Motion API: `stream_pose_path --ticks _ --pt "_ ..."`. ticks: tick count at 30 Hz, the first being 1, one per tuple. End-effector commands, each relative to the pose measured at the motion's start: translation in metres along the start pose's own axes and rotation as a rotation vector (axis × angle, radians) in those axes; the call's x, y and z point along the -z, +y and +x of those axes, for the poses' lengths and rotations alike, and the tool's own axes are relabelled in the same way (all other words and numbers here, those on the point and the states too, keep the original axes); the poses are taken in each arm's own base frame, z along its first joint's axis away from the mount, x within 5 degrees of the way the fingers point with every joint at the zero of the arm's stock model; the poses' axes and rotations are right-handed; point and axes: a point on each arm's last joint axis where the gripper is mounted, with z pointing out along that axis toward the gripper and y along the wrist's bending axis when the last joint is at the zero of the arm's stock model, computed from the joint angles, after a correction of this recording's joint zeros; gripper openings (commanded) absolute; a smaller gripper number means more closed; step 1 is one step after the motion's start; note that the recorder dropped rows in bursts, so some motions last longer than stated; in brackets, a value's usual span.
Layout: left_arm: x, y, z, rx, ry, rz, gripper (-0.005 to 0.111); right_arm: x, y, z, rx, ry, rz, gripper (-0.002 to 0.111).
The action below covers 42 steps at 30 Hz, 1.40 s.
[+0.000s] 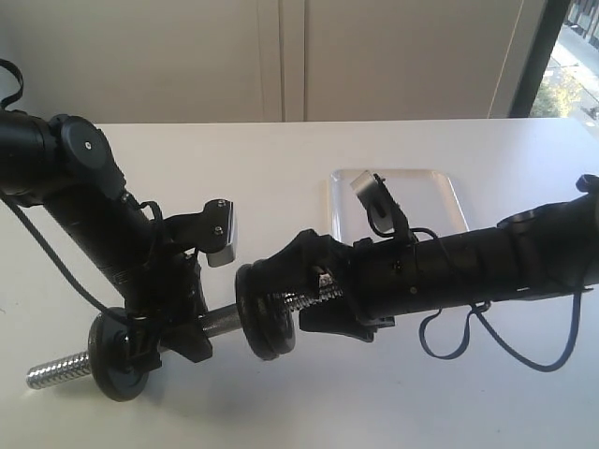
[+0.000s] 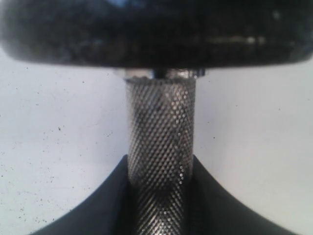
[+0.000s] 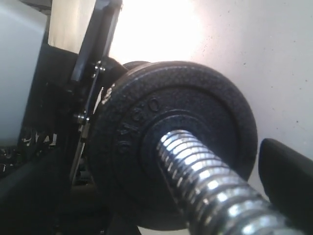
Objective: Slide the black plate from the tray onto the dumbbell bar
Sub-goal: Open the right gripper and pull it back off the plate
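Clearly the plate (image 1: 269, 323) sat threaded on the bar (image 1: 225, 323) near the middle of the table in view, well apart from the tray (image 1: 435, 196). Left gripper (image 2: 160, 196) clamped the bar's knurled middle; right gripper (image 1: 295, 299) straddled the threaded end, jaws wide, its hold on the plate unclear

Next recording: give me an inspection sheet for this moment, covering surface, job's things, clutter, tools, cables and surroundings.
Surface: white table.
Job's things: black plate sits on the threaded end of the dumbbell bar, on the right arm's side; tray behind it, nothing seen in it; second black disc near the bar's other end.
Clutter: nothing seen.
Grippers: left tool shut on the bar's knurled middle; right tool at the black plate, grip unclear.
Cables: black cable loop under the right arm; another cable beside the left arm.
Surroundings: pale wall panels; window.
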Motion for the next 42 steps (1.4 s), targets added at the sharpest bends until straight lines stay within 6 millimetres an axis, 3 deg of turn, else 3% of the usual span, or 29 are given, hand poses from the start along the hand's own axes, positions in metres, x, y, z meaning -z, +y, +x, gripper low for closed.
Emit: stream_pose_path --ticks 1,12,24,36,42 --pt "0.025 -0.009 -0.024 0.041 -0.158 0.017 0.000 0.005 0.003 0.001 0.017 0.020 0.055 0.096" --pt "0.025 -0.009 -0.024 0.043 -0.158 0.018 0.000 0.014 0.015 0.006 0.049 0.072 0.084 0.071" --pt "0.025 -0.009 -0.024 0.043 -0.158 0.018 0.000 0.016 0.015 0.011 0.063 0.130 0.113 0.070" --pt "0.025 -0.009 -0.024 0.043 -0.158 0.019 0.000 0.026 0.029 0.013 0.102 0.188 0.139 0.069" --pt "0.025 -0.009 -0.024 0.043 -0.158 0.019 0.000 0.030 0.027 0.020 0.092 0.269 0.187 0.046"
